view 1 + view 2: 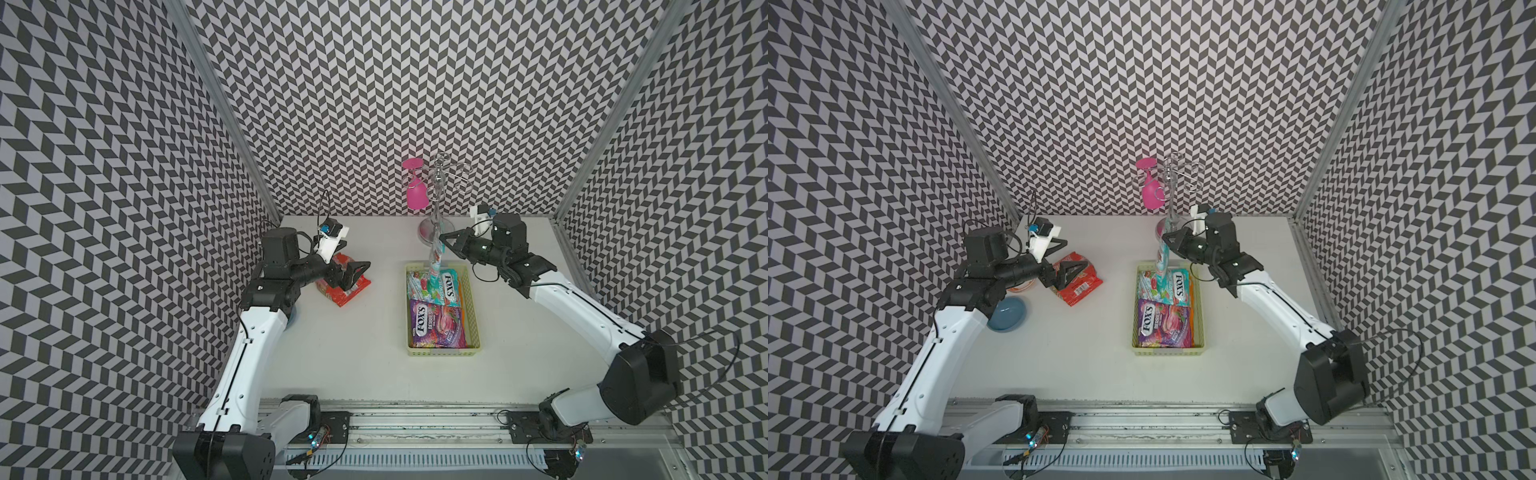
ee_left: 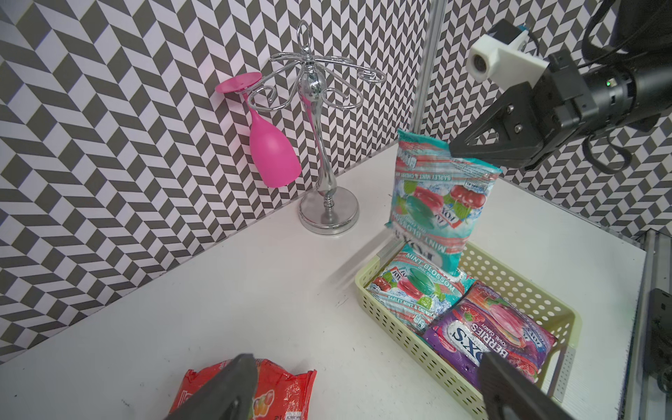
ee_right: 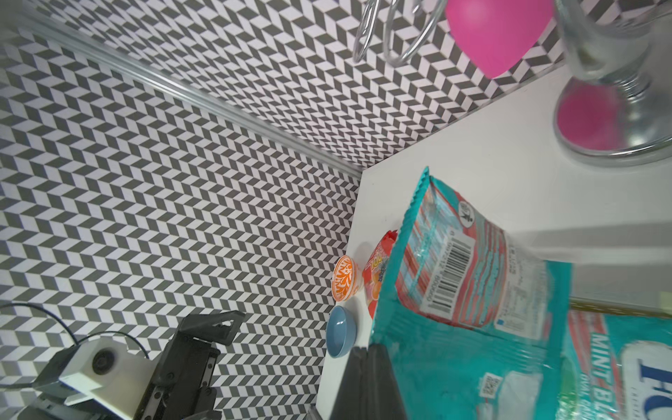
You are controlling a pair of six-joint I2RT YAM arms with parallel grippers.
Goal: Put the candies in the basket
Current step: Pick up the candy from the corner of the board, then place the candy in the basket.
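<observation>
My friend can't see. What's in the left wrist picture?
The right pincer holds a teal candy bag hanging over the green basket, which has another teal bag and a purple bag inside. The open left pincer is by a red bag; a pink glass hangs on a silver rack.

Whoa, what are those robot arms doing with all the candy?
They're packing candy bags into the green basket. The right gripper is pinching a teal mint bag by its top edge, dangling it over the basket's far end. Another teal bag and a purple bag already lie inside. The left gripper is wide open, hovering over a red bag on the table.
</observation>
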